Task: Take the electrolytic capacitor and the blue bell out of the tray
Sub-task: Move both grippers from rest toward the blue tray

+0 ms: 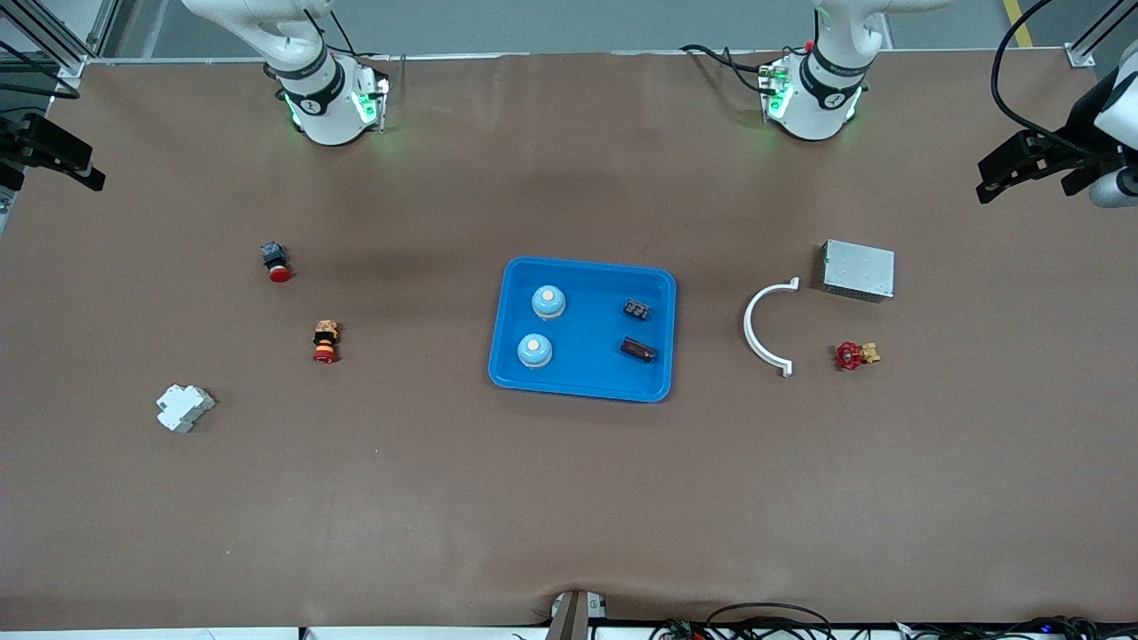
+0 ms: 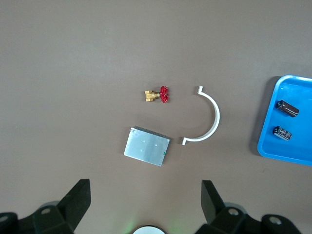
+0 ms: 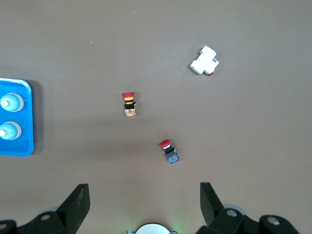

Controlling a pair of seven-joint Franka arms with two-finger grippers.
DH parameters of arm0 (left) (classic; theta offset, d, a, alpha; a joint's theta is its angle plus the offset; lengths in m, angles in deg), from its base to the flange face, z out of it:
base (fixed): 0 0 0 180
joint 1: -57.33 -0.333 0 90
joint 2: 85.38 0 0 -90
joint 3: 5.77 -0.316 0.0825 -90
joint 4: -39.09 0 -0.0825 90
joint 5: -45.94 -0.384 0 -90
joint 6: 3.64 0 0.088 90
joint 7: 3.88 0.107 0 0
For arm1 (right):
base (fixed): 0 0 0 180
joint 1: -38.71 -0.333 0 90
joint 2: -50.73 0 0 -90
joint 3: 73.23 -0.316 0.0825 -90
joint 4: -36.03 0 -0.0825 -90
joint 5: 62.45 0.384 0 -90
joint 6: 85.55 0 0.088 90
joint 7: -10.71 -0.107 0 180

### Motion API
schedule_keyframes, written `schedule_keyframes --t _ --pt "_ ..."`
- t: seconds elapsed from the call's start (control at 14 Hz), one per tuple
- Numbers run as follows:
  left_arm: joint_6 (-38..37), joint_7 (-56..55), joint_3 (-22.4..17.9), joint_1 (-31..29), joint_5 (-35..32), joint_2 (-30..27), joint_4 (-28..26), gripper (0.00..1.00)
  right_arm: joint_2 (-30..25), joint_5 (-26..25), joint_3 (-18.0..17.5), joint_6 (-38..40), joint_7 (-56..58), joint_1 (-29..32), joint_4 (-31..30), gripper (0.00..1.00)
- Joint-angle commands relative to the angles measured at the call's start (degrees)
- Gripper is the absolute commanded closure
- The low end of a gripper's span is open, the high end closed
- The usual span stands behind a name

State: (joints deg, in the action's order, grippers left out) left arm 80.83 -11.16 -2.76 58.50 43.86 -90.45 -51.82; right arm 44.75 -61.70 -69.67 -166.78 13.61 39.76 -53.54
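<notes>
A blue tray (image 1: 587, 333) lies mid-table. In it are two light-blue bells (image 1: 548, 302) (image 1: 534, 350) toward the right arm's end and two dark capacitors (image 1: 637, 309) (image 1: 637, 350) toward the left arm's end. The capacitors (image 2: 288, 108) (image 2: 282, 133) also show in the left wrist view, and the bells (image 3: 10, 102) (image 3: 9, 130) in the right wrist view. My left gripper (image 2: 145, 187) is open and empty, high over the table's left-arm end (image 1: 1000, 173). My right gripper (image 3: 145, 191) is open and empty, high over the right-arm end (image 1: 76, 169).
Toward the left arm's end lie a white curved clamp (image 1: 756, 329), a metal box (image 1: 858, 269) and a red valve (image 1: 855, 355). Toward the right arm's end lie a red push button (image 1: 276, 261), a yellow-red button (image 1: 325, 342) and a white breaker (image 1: 184, 407).
</notes>
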Motion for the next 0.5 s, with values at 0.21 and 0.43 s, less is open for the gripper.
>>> schedule_keyframes --t 0.21,0.43 --pt "-1.33 0.34 0.25 -0.03 0.76 1.55 1.79 0.0 -0.88 -0.14 -0.3 0.02 0.27 0.45 -0.35 0.0" --pt "-0.62 0.51 0.33 -0.03 0.23 3.65 1.88 0.0 -0.88 -0.4 -0.12 -0.24 0.44 0.63 -0.61 0.0"
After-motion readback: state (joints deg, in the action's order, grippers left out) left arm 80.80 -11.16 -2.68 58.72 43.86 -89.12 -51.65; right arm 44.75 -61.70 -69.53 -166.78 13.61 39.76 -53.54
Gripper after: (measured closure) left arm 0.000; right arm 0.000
